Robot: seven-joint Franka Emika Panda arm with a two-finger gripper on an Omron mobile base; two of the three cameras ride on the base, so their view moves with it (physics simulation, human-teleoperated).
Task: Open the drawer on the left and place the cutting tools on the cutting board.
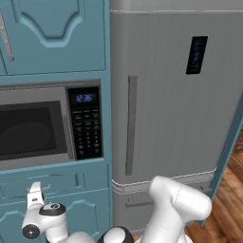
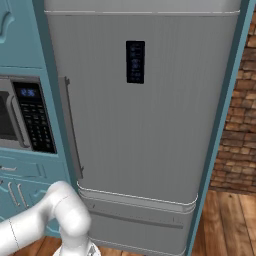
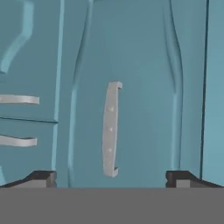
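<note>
A tall grey refrigerator [image 1: 171, 95] with a dark control panel [image 1: 196, 55] and a long vertical bar handle [image 1: 131, 124] occupies the scene from 12 to 3 o'clock in the left base view; a brick wall [image 2: 242, 115] and wooden floor [image 2: 227, 220] border it at 3 to 5 o'clock in the right base view. At 9 o'clock in the left base view a microwave [image 1: 42, 126] with a lit keypad sits in teal cabinetry, an arched cabinet door [image 1: 52, 33] above it. Directly beneath the microwave lies the drawer [image 1: 52, 184], closed, its framed front at 8 o'clock. The white arm [image 1: 178, 204] rises at 5 o'clock, bends low and reaches toward 8 o'clock, ending with the pincer [image 1: 37, 189] at the drawer front. In the hand view the pincer [image 3: 111, 178] is released, its tips [image 3: 41, 178] spread wide and grasping nothing, and the drawer's silver handle [image 3: 110, 129] stands centred between them, not touched. Two further silver handles [image 3: 18, 141] appear at 9 o'clock there.
</note>
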